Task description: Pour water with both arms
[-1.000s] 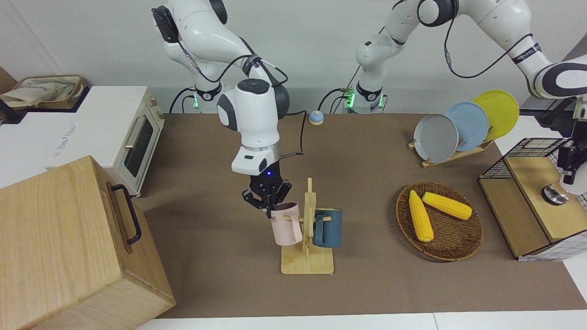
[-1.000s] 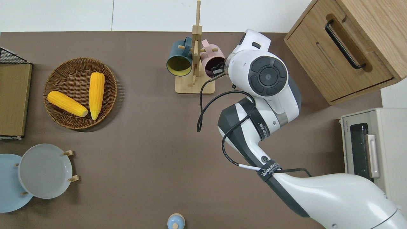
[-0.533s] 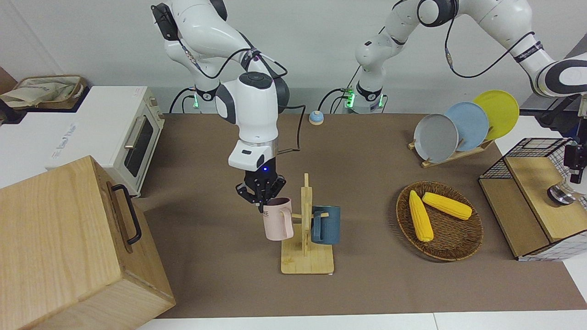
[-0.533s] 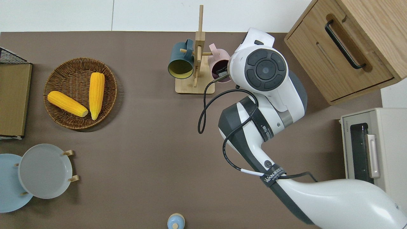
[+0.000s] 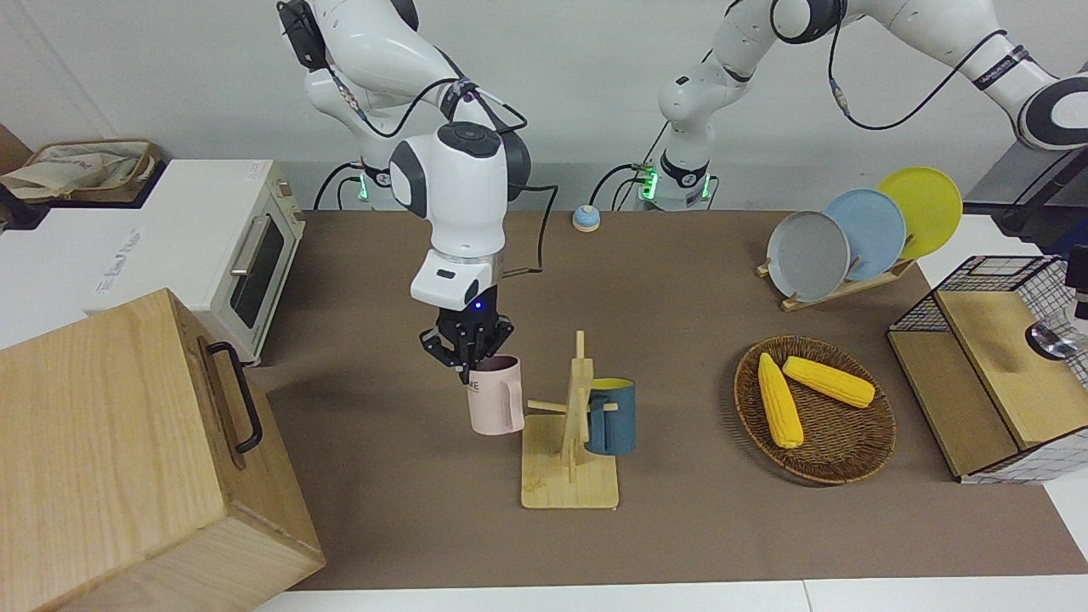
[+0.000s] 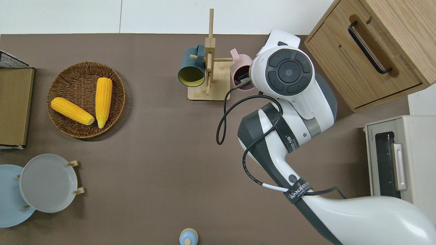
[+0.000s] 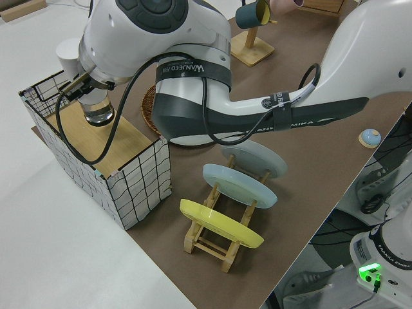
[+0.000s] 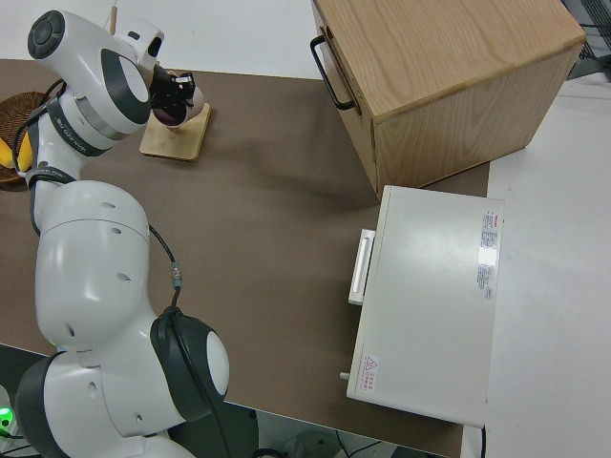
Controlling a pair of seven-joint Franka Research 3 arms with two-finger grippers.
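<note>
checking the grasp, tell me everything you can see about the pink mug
The pink mug is matte pale pink with a loop handle and dark lettering near the rim. It hangs upright, mouth up, off the wooden mug rack, clear of its pegs, toward the right arm's end of the table. The right claw grips its rim, one finger inside. Only the claw touches it.

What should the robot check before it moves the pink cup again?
1. Right hand shut on pink mug rim: ok.
2. Mug handle off the rack peg: ok.
3. Pink mug upright: ok.
4. Blue mug hanging on the rack: ok.
5. Left hand has hold of the glass: ok.
</note>
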